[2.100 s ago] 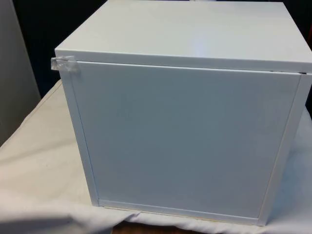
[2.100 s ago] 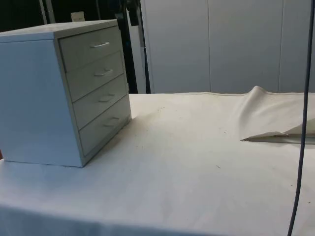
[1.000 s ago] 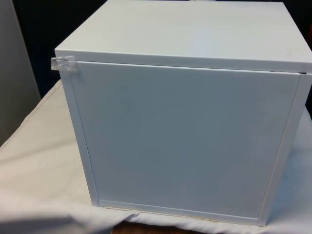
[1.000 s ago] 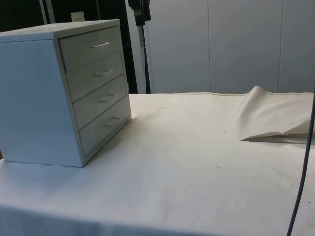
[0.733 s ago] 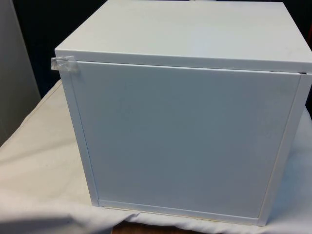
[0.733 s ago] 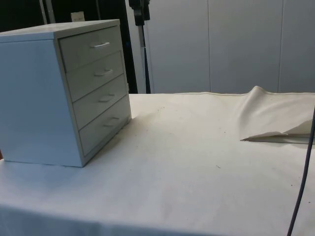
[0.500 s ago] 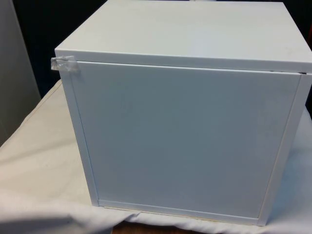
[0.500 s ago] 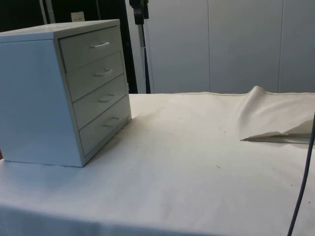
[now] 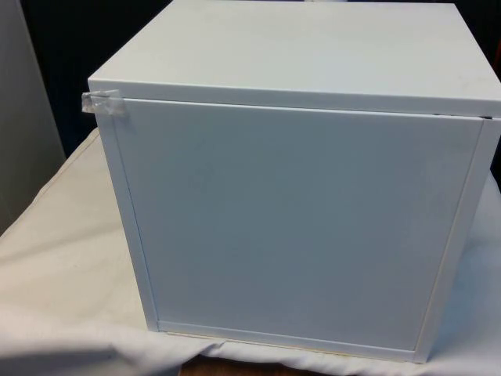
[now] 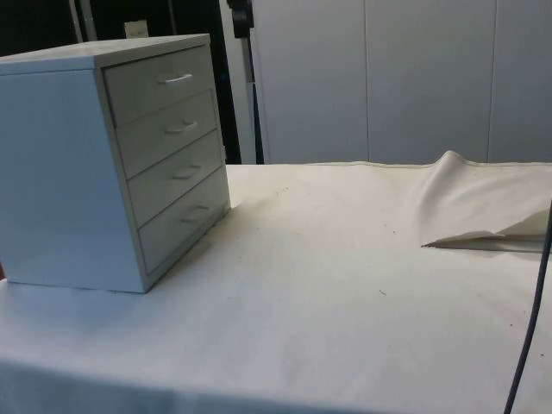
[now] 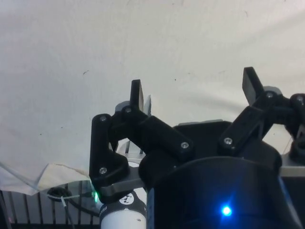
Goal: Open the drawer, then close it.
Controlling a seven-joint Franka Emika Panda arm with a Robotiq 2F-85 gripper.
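Note:
A white chest of drawers (image 10: pixel 103 164) stands at the table's end, seen on the side view's left. Its several drawers are all pushed in, and each has a small handle, such as the top one (image 10: pixel 175 78). The front view looks at the chest's plain white back panel (image 9: pixel 297 227). My gripper (image 11: pixel 194 90) is open in the wrist view, with nothing but white cloth between its black fingers (image 11: pixel 137 96). In the side view its black lower end (image 10: pixel 239 14) hangs at the picture's top, high above the table and past the chest's drawer side.
The white cloth (image 10: pixel 345 285) lies flat in front of the drawers. It is rucked up into a fold (image 10: pixel 470 207) at the side view's right. A dark cable (image 10: pixel 528 328) hangs close to that camera. A bit of clear tape (image 9: pixel 102 103) sticks to the chest's upper corner.
In the side view the gripper's black end has shifted a little, sideways and upward, near the picture's top edge. The drawers stay shut throughout.

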